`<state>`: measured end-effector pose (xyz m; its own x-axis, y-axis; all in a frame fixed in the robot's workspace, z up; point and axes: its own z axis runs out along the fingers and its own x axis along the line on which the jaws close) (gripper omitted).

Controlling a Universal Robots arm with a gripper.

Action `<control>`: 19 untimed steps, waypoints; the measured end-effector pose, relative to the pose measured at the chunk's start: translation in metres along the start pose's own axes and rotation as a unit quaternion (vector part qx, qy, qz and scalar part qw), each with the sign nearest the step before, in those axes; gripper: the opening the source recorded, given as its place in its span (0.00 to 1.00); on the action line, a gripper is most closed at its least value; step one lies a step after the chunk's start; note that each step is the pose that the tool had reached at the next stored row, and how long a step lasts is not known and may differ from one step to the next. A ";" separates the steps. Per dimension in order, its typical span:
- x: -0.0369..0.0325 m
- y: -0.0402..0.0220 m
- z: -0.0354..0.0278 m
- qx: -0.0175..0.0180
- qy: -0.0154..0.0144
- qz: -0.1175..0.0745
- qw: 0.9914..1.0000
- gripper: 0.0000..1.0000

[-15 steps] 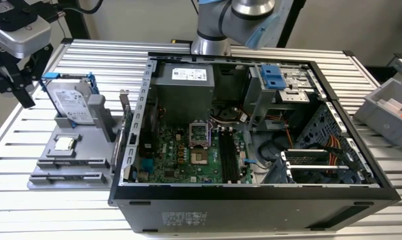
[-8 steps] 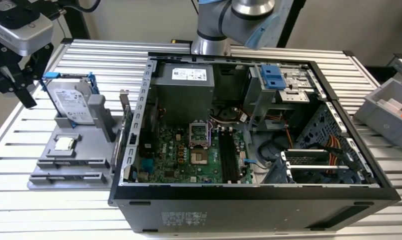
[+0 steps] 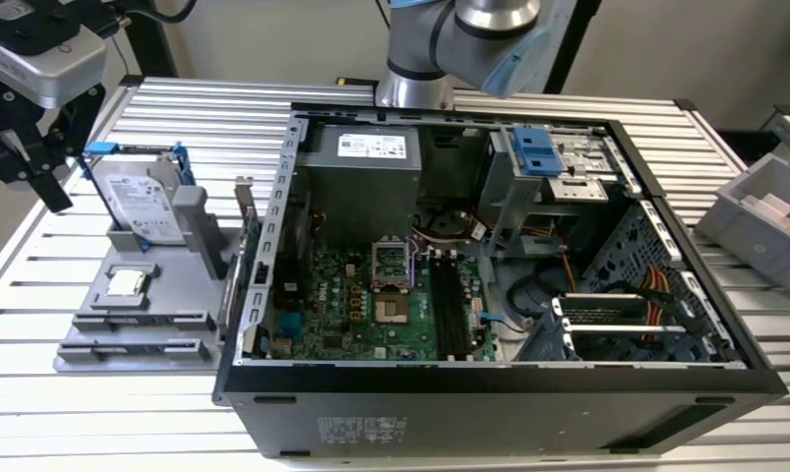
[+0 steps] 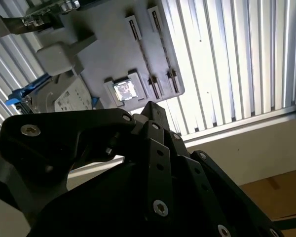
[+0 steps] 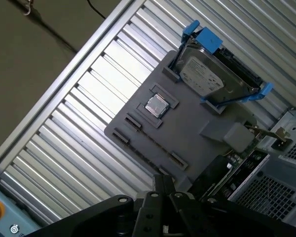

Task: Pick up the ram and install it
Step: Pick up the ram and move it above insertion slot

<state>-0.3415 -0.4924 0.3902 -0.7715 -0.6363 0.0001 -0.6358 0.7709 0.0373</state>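
Gripper [image 5: 164, 179] black, angular, jaws clenched; flat grey tray [image 5: 187, 133] near, on ribbed metal table [image 5: 84, 103].

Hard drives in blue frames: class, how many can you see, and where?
1. The hard drive stands on edge in the gray holder, at the exterior view's left of the computer case. The case's blue-latched bay may hide another.

The ram [image 4: 142, 52] seems to stand edgewise in the gray tray [image 4: 103, 49].
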 end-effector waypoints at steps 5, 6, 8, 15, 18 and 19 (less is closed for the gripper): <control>-0.0002 0.0002 0.0000 0.000 0.000 -0.002 1.000 0.00; -0.0002 0.0002 -0.0001 0.000 0.000 -0.003 1.000 0.00; -0.0003 0.0003 -0.0001 0.000 0.000 -0.004 1.000 0.00; -0.0005 0.0006 0.0000 0.000 0.000 -0.009 1.000 0.00; -0.0005 0.0007 0.0000 0.000 0.000 -0.011 1.000 0.00; -0.0006 0.0007 0.0000 0.000 0.000 -0.011 1.000 0.00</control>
<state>-0.3416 -0.4915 0.3902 -0.7568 -0.6536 0.0001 -0.6532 0.7563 0.0373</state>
